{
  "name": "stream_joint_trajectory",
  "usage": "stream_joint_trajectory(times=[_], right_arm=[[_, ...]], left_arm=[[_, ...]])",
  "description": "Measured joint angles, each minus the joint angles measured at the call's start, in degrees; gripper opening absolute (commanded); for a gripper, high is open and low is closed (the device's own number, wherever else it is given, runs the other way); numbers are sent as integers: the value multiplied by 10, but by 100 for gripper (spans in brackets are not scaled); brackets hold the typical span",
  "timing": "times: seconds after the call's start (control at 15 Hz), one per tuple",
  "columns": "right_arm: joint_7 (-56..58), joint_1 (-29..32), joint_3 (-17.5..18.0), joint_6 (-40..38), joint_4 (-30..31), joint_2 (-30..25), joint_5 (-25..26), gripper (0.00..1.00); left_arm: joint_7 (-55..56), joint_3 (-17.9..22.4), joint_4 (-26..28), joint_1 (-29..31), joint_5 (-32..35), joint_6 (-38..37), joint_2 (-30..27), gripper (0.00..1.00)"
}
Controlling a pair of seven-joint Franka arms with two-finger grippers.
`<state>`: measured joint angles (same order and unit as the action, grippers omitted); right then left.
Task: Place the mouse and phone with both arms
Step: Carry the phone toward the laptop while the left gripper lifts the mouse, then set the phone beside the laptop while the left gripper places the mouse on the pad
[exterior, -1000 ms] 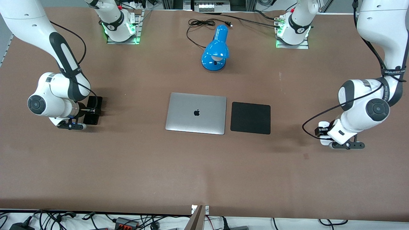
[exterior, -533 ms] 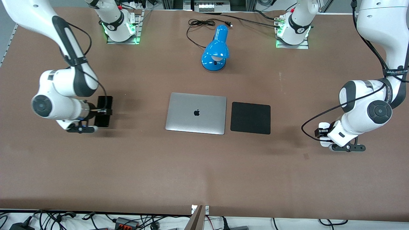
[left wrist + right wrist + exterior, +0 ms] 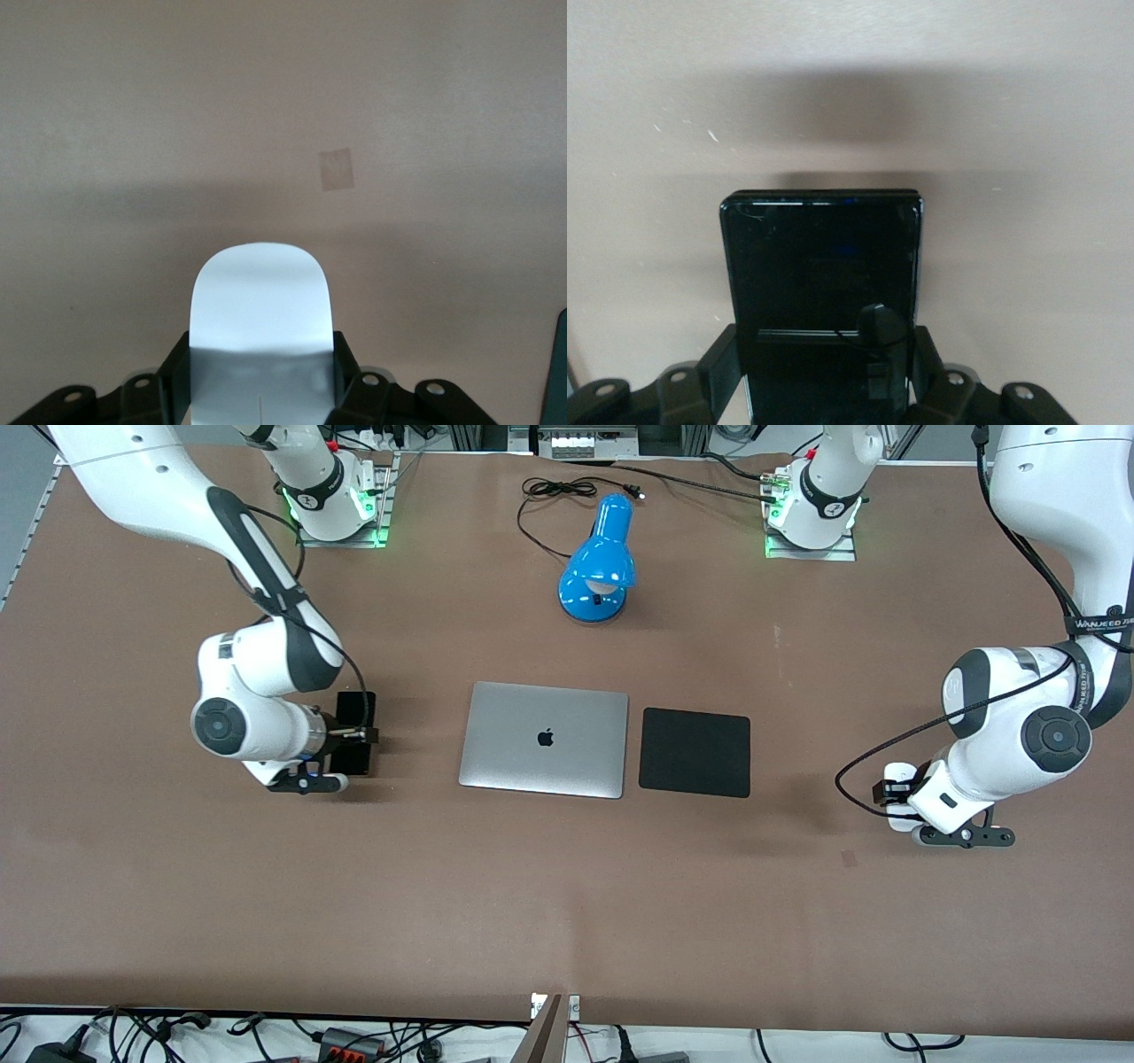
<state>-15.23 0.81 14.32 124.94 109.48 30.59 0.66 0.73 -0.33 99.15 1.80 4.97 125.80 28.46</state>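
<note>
Front view puts the right claw (image 3: 354,735) at centre left of the frame, clenched on the phone (image 3: 356,710), a slim black slab carried above the bench (image 3: 567,886) beside the silver laptop (image 3: 544,740), which bears a dark apple logo. At lower right the left claw (image 3: 897,797) grips the mouse (image 3: 897,772), mostly hidden by the wrist; lettering on the arm's band is too small to read. Left wrist view shows the mouse's glossy white oval and thin centre line (image 3: 261,341); right wrist view shows the phone's dark glossy face (image 3: 822,274).
</note>
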Motion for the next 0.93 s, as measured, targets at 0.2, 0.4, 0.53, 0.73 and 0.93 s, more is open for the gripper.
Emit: stream_joint_trajectory(times=[0.2,0.4,0.53,0.73,0.93], right_arm=[[-44,-26,0,31,0,13,0,31],[-76,-48,1,49,0,20,0,32],[-93,-62,1,55,0,22,0,32],[-109,-66,1,69,0,30,0,32],[-130,-66,0,77,-9,42,0,32]], left_arm=[[0,0,-2,-3,0,-2,0,42],[0,0,-2,-5,0,-9,3,42],[0,-1,-2,-5,0,-11,6,42],[1,-20,-2,-11,0,-26,8,42],[45,-59,-2,-28,0,-36,8,40]])
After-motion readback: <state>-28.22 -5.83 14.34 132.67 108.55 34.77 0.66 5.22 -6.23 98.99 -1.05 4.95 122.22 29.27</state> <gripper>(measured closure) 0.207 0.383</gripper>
